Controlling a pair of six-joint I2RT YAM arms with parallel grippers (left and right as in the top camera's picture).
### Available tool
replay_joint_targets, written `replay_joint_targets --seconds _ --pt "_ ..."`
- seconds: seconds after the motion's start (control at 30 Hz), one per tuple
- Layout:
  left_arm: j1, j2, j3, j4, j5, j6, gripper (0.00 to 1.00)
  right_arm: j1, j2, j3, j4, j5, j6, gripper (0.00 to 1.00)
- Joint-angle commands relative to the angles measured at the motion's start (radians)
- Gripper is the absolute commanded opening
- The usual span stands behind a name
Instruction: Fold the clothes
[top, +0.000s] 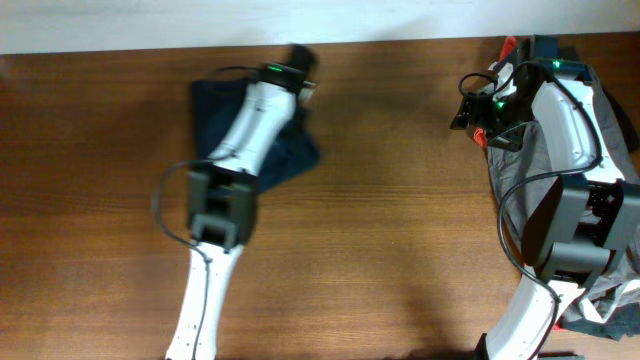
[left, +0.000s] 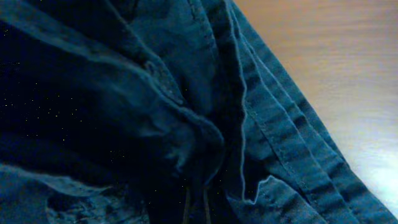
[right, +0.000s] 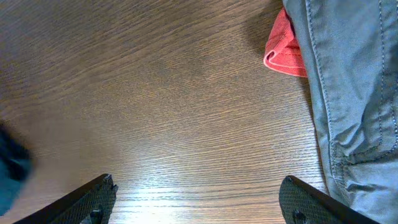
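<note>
The dark navy shorts (top: 212, 108) lie bunched at the back left of the table, partly under my left arm. In the left wrist view the shorts (left: 267, 124) fill almost the whole frame, with stitched seams and folds. My left gripper (top: 296, 68) is at the far end of the shorts; its fingers (left: 196, 208) are close together, buried in the dark cloth. My right gripper (top: 466, 110) is open and empty above bare wood (right: 198, 186), well to the right of the shorts. A blurred edge of the shorts (right: 9, 168) shows at its left.
Grey trousers (top: 512, 165) lie in a pile at the right edge under my right arm; they also show in the right wrist view (right: 354, 93). A red garment (right: 283, 50) sticks out beside them. Bare wooden table (top: 400, 220) lies between the arms.
</note>
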Motion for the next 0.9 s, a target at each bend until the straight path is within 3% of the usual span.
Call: replay_joint_targets --seconds 0.0,0.27,0.43,0.53,0.7,0.77,0.87 --pt "0.189 0.089 -0.026 -0.030 0.036 -0.066 0.00 0.004 -0.024 0.017 -0.001 -0.005 -0.010 0.89" --pt "0.406 0.089 -0.026 -0.008 0.030 0.287 0.00 0.005 -0.024 0.017 -0.001 -0.006 -0.010 0.88" --pt "0.505 0.089 -0.026 0.036 0.031 0.410 0.00 0.005 -0.024 0.017 -0.001 -0.006 -0.010 0.88" --pt "0.547 0.089 -0.026 0.056 0.032 0.474 0.08 0.005 -0.024 0.017 -0.001 -0.006 -0.010 0.89" --pt "0.592 0.089 -0.026 0.070 0.031 0.642 0.09 0.005 -0.024 0.017 -0.001 -0.006 -0.008 0.88" --pt "0.601 0.089 -0.026 0.092 0.031 0.659 0.16 0.005 -0.024 0.017 -0.001 -0.006 -0.006 0.88" --pt "0.602 0.089 -0.026 0.113 0.031 0.659 0.37 0.005 -0.024 0.017 0.000 -0.006 -0.006 0.89"
